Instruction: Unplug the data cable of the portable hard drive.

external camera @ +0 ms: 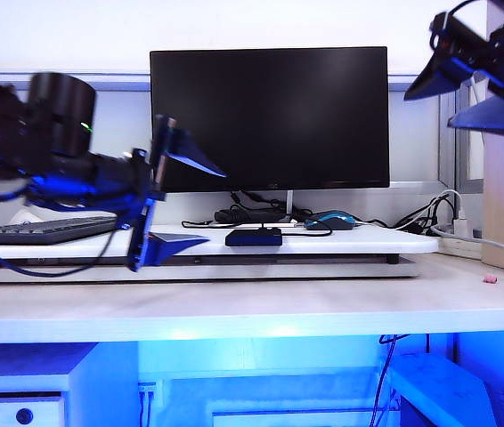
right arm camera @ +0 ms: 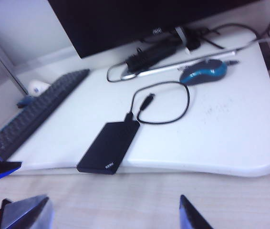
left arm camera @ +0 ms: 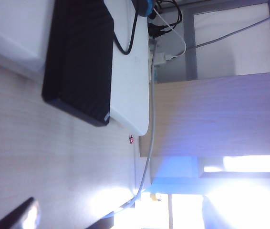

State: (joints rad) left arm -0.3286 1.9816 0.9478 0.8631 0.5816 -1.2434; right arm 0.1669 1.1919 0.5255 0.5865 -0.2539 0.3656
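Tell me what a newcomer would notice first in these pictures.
Probably the big dark monitor at the back of the white board. Next, the small black drive near the board's front edge, its thin cable looped behind it and plugged in. The left gripper hangs open left of the drive; the right gripper hovers open above.

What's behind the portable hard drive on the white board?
Behind the portable hard drive, its data cable loops, still plugged in; further back sit the mouse and monitor. Nothing covers that stretch.
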